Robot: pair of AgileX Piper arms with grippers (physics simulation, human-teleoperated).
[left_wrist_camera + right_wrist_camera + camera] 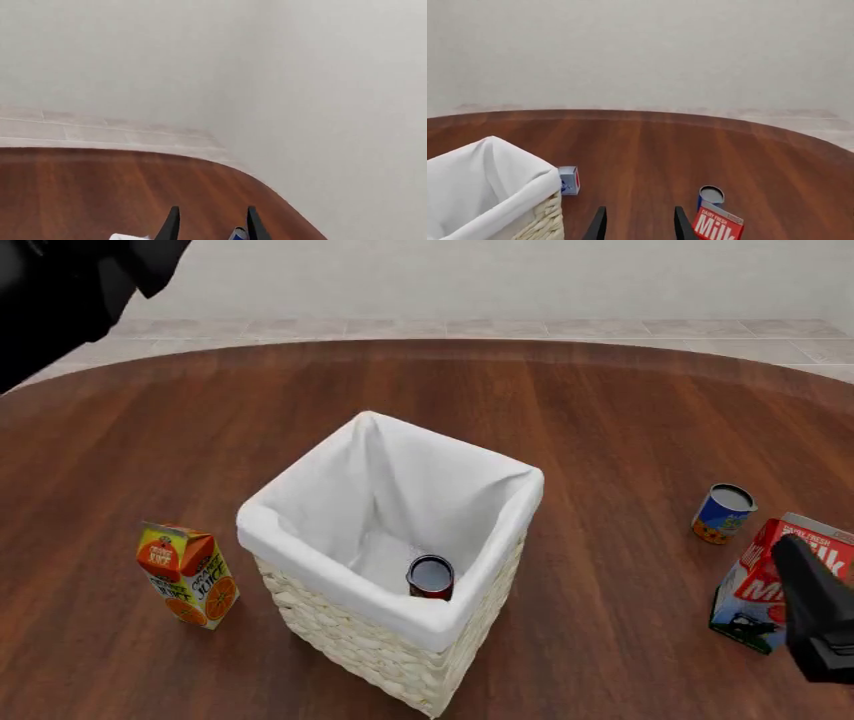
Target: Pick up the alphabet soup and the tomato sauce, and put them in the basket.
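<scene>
Status: half done, judging by placement.

- Red-labelled tomato sauce can [430, 577]: upright inside the cream wicker basket [483, 612] with white cloth lining. Placed.
- Blue-and-orange alphabet soup can [723, 514]: on the brown wooden table [587, 410], ahead of the right gripper [636, 223], behind the red milk carton [716, 225]. Outstanding.
- Right fingers: parted, empty.
- Left gripper [210, 223]: fingers parted, empty, facing the table edge.

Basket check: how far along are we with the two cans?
One done: the tomato sauce stands inside the basket. Nothing is in hand; the right end effector is open and empty, and so is the left end effector. Left to do: the alphabet soup stands on the table beside the milk carton, ungrasped.
</scene>
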